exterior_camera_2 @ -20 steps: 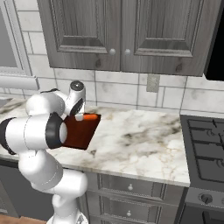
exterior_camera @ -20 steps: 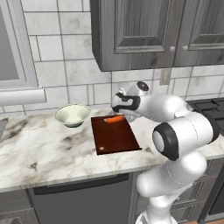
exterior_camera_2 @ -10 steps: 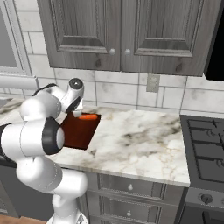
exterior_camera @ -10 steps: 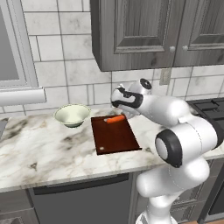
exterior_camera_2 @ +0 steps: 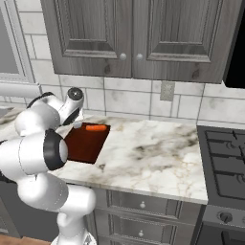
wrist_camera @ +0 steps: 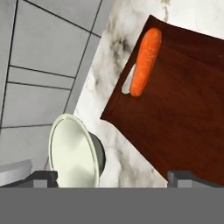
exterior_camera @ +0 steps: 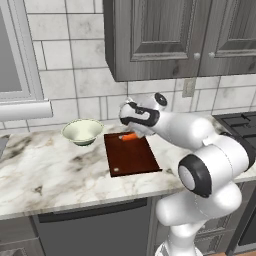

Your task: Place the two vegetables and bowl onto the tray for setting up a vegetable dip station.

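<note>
Hand view: carrot (wrist_camera: 144, 61) laid across tray (wrist_camera: 183, 122) beside its slot-handle end, bowl (wrist_camera: 72, 151) on worktop just off tray's corner, gripper (wrist_camera: 111, 177) fingers spread wide, empty.

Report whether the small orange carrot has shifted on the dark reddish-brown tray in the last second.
No. The small orange carrot still lies at the far, slot-handle end of the dark reddish-brown tray.

mid-frame, the carrot (exterior_camera: 129, 136) lies at the far end of the tray (exterior_camera: 131, 156); the bowl (exterior_camera: 82, 132) stands just left on the counter (exterior_camera: 45, 175).
</note>
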You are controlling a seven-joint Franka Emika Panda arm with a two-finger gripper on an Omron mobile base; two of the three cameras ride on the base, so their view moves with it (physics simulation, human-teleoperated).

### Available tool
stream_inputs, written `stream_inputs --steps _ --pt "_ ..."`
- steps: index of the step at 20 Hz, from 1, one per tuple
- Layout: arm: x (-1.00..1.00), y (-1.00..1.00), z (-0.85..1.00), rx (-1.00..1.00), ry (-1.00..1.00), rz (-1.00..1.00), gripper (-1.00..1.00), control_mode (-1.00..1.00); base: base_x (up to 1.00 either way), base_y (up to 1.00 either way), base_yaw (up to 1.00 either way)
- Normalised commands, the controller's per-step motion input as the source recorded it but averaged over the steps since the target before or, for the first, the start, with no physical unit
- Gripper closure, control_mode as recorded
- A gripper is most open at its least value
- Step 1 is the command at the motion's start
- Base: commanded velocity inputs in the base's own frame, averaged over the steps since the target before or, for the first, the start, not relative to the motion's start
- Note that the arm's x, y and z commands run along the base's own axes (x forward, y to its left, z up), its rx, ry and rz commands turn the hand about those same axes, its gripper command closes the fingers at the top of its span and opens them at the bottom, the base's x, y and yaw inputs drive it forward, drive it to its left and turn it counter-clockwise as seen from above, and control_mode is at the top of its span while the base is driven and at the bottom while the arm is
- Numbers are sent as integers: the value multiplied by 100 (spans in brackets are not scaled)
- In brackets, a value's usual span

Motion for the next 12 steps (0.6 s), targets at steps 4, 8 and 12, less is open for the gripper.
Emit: stream_inputs --steps 4,8,12 --pt "-14 35 4 0 -4 6 -100 -100 0 0 0" --pt "-5 33 0 0 -5 5 -100 -100 0 0 0" --pt "-1 30 0 0 -5 5 -100 -100 0 0 0"
